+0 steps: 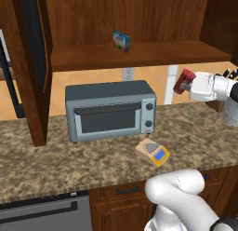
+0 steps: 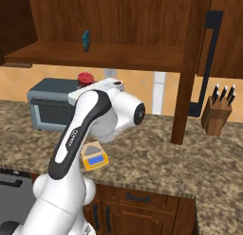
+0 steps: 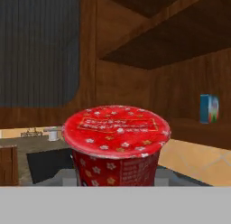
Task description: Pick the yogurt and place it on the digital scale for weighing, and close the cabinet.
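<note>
Your gripper point(image 1: 182, 84) gripped the yogurt point(image 1: 184, 81) above the granite worktop point(image 1: 56, 155); the digital scale point(image 1: 153, 152) lay near its front edge.

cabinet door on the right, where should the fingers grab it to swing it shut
Take the cabinet door by its black bar handle. The bar stands vertical and proud of the open door, so fingers could probably close across its middle from the open side. First the yogurt, now in the gripper, must go on the digital scale.
</note>
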